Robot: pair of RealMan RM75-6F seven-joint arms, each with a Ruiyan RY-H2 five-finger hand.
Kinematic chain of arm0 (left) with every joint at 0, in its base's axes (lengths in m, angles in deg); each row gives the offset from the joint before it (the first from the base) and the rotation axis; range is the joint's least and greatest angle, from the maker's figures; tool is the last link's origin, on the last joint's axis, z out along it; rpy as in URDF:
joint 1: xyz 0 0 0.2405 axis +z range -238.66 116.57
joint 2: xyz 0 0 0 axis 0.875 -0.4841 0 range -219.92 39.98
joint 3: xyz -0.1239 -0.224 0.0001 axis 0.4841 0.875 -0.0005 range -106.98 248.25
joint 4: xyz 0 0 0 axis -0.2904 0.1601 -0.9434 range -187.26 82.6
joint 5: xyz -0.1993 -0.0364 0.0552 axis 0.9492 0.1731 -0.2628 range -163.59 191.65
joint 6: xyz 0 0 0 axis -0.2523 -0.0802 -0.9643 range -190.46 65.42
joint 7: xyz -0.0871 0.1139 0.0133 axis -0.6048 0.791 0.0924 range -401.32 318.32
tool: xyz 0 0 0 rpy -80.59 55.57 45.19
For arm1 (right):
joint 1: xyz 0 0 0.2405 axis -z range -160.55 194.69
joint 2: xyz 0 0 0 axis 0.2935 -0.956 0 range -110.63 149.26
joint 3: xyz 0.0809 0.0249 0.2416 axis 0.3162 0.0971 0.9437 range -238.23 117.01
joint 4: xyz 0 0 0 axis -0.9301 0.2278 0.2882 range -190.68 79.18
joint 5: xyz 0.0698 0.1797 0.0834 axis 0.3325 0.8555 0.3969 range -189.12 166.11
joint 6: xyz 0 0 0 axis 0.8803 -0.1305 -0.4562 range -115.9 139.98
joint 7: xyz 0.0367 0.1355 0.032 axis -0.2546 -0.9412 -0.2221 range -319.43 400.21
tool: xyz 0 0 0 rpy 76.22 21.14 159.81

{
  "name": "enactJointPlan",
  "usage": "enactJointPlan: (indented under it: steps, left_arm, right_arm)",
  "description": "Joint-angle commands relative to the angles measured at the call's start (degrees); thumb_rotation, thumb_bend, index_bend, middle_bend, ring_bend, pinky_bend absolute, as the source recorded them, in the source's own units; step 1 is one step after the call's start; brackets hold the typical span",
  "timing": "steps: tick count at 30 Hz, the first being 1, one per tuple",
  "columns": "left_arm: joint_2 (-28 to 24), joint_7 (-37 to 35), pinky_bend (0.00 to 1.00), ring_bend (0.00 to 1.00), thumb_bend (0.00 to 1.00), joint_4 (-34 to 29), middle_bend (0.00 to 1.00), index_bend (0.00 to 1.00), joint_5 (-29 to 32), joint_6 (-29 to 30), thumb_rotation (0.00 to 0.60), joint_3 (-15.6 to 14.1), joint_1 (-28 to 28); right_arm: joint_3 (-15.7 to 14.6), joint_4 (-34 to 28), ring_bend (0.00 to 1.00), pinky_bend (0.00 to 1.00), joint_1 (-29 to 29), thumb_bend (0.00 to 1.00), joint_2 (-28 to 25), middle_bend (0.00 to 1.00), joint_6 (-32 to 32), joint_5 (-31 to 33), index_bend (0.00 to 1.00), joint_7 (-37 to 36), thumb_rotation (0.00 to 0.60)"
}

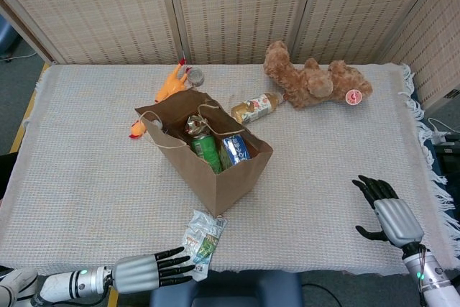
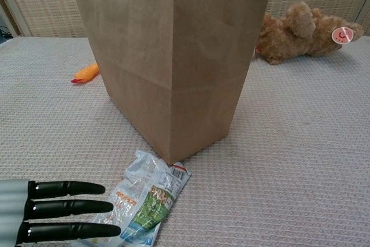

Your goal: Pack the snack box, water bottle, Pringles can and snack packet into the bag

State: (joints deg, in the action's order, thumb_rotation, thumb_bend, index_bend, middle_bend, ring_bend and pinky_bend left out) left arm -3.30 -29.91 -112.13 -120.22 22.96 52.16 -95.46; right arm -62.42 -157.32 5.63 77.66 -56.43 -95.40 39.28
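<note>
The brown paper bag [image 1: 215, 167] [image 2: 173, 67] stands open mid-table with a green Pringles can [image 1: 207, 152], a blue snack box [image 1: 235, 149] and more items inside. The snack packet [image 1: 201, 239] [image 2: 141, 203] lies flat on the cloth just in front of the bag. My left hand [image 1: 147, 271] [image 2: 49, 211] is open, fingers stretched straight toward the packet, their tips at its left edge; contact is unclear. My right hand [image 1: 387, 213] is open at the table's front right, far from the bag and out of the chest view.
A small bottle [image 1: 254, 108] lies behind the bag. A brown teddy bear [image 1: 313, 80] [image 2: 303, 30] sits at the back right, a rubber chicken [image 1: 167, 90] [image 2: 85, 73] at the back left. The front table edge [image 1: 287, 272] runs close to both hands.
</note>
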Motion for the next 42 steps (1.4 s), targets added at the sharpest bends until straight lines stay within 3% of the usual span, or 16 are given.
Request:
enactJointPlan:
  steps: [1, 23, 26, 36, 42]
  left_arm:
    - [0.26, -0.03, 0.10, 0.00, 0.37, -1.61, 0.00, 0.00, 0.49, -2.04, 0.600, 0.36, -1.40]
    - [2.28, 2.24, 0.11, 0.00, 0.37, -8.39, 0.00, 0.00, 5.44, -15.73, 0.600, 4.21, -9.12]
    - [2.76, 1.76, 0.11, 0.00, 0.37, -8.93, 0.00, 0.00, 6.42, -17.27, 0.600, 4.78, -10.22]
    - [4.16, -0.84, 0.12, 0.00, 0.37, -7.92, 0.00, 0.00, 6.42, -15.28, 0.600, 3.39, -11.03]
    - [5.85, -2.22, 0.10, 0.00, 0.35, -3.78, 0.00, 0.00, 5.32, -12.16, 0.600, 2.46, -11.03]
  right_arm:
    - [0.08, -0.17, 0.00, 0.00, -0.11, 0.13, -0.13, 0.00, 0.25, 0.27, 0.09, -0.23, 0.600]
    - [1.52, -1.21, 0.00, 0.00, -0.22, 0.13, -0.83, 0.00, 0.71, 3.08, 0.09, -4.40, 0.600]
    - [2.11, -2.04, 0.00, 0.00, 0.02, 0.14, -1.56, 0.00, 0.97, 4.33, 0.09, -8.25, 0.600]
    - [2.47, -1.74, 0.00, 0.00, -0.31, 0.14, -2.17, 0.00, 2.06, 4.38, 0.09, -12.05, 0.600]
    - [2.74, -2.22, 0.00, 0.00, -0.63, 0.14, -2.89, 0.00, 3.30, 5.17, 0.09, -14.16, 0.600]
